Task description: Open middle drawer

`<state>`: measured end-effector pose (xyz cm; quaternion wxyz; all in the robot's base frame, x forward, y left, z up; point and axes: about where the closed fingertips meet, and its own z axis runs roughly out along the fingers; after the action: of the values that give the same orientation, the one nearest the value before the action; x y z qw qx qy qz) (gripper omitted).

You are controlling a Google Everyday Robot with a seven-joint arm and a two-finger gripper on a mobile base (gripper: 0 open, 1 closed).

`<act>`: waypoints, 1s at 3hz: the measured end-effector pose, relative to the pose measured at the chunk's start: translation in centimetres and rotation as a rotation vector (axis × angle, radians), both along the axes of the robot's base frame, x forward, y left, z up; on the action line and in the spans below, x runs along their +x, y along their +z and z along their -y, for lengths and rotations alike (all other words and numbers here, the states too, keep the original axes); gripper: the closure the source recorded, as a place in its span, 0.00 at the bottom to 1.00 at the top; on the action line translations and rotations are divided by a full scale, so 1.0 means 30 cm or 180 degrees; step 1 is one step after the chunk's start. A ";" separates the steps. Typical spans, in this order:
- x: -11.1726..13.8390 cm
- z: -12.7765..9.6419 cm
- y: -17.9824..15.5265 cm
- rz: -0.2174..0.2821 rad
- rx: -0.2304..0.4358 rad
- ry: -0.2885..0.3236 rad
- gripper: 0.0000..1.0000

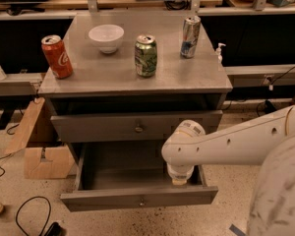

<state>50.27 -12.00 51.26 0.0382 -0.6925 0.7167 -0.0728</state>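
Note:
The middle drawer [137,198] is pulled far out of the grey cabinet. Its deep grey box shows open and its flat front carries a small round knob [141,200]. Above it the top drawer [137,127] stands slightly out, with a dark gap under the cabinet top. The lowest drawer is hidden beneath the middle one. My gripper [180,179] hangs downward from the white arm [236,141], over the right side of the middle drawer's box, just behind its front.
On the cabinet top stand a red cola can [57,56], a white bowl [106,37], a green can [145,56] and a silver-blue can [190,30]. A cardboard box [42,149] and cables [32,215] lie on the floor at left. My white body [280,195] fills the lower right.

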 end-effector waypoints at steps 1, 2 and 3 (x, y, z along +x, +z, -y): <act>0.081 0.026 0.010 0.0172 0.0076 0.0099 0.84; 0.175 0.044 -0.056 0.0281 0.0215 0.0343 1.00; 0.234 0.047 -0.165 0.0281 0.0243 0.0484 1.00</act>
<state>57.29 -13.41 46.32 0.1015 -0.7391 0.6619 -0.0728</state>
